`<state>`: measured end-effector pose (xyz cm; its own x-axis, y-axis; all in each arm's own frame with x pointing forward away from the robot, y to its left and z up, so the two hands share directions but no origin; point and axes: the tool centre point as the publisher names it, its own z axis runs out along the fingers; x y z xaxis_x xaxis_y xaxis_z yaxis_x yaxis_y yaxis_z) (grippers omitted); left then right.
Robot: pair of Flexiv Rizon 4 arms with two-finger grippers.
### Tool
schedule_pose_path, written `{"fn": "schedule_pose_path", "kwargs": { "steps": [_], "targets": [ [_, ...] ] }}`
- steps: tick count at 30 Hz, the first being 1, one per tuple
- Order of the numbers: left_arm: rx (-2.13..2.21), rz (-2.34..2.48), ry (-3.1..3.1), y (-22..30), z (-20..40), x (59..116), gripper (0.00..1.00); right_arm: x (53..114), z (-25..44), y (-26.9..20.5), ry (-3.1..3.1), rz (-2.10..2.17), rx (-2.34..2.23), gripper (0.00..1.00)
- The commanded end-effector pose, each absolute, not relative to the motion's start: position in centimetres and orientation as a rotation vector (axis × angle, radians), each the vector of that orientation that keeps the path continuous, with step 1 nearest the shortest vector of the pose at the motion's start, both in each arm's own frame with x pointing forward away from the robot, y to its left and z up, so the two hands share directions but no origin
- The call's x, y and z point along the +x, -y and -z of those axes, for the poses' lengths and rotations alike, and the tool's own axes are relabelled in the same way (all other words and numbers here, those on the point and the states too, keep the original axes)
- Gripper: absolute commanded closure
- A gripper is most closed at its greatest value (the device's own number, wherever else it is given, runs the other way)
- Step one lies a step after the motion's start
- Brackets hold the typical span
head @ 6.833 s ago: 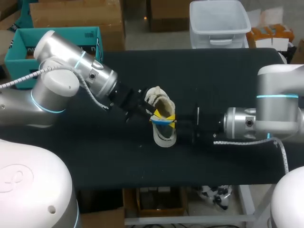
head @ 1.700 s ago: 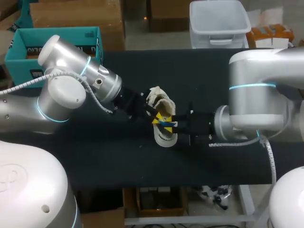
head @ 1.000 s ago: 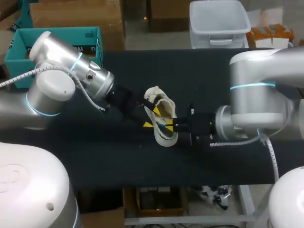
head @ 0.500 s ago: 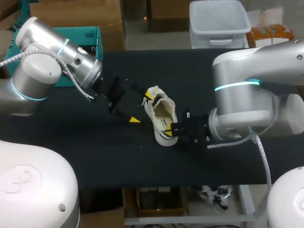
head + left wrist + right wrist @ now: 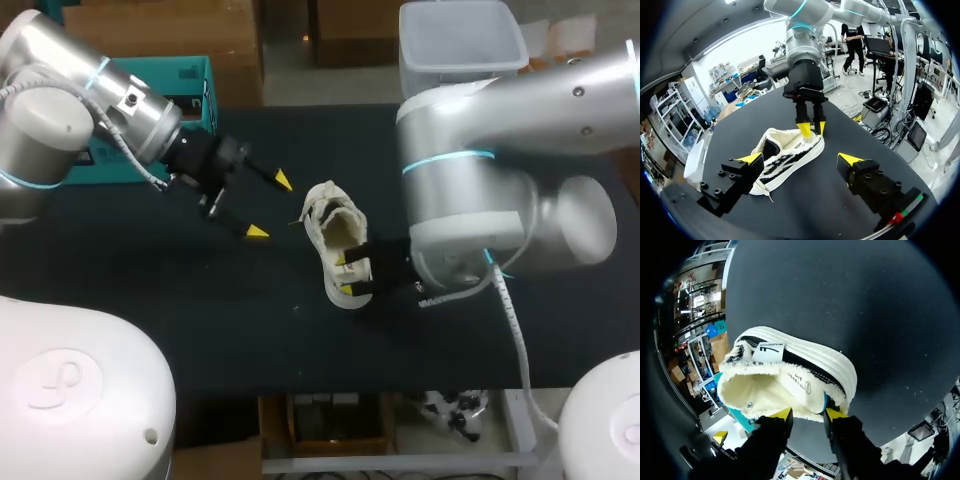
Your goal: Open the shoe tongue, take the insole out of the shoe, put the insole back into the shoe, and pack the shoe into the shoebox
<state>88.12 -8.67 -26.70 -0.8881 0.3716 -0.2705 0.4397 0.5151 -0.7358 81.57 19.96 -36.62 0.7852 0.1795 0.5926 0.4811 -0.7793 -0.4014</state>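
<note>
A white fleece-lined sneaker lies on the black table, its heel toward the near edge. My right gripper stands at the heel, fingers slightly apart and open. In the right wrist view the gripper has the heel rim of the sneaker just ahead of its gap, with a blue sliver showing there. My left gripper hangs wide open to the left of the shoe, holding nothing. From the left wrist view the gripper faces the sneaker, with the right gripper on its far side.
A teal shoebox sits at the table's back left, partly behind my left arm. The right arm's bulky elbow hangs over the table right of the shoe. Black tabletop lies in front of the shoe.
My left gripper opened wide and drew back to the left, away from the shoe. My right arm swung over the table, and its fingers parted at the heel.
</note>
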Motion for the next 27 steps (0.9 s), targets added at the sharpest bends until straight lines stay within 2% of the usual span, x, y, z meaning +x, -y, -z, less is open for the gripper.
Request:
{"fn": "schedule_pose_path", "kwargs": {
  "steps": [1,3,5,6,8,27],
  "targets": [
    [0.678,1.297,-2.686,8.2,26.1,87.6,0.00,81.0,34.6,-20.0,0.523,0.677,-2.521,0.55],
    [0.670,1.296,-2.692,8.0,26.1,87.5,0.00,80.8,34.1,-19.7,0.537,0.696,-2.530,0.55],
    [0.657,1.293,-2.694,7.9,26.0,87.4,0.00,81.0,33.7,-19.4,0.558,0.716,-2.535,0.59],
    [0.651,1.288,-2.697,7.8,26.0,87.4,0.00,81.2,33.6,-19.3,0.576,0.724,-2.536,0.66],
    [0.634,1.282,-2.703,7.8,26.0,87.2,0.00,82.0,33.8,-19.0,0.609,0.724,-2.524,1.00],
    [0.444,1.203,-2.756,5.2,26.7,88.2,0.00,84.5,39.4,-18.3,0.690,0.677,-2.463,1.00]
  ]
}}
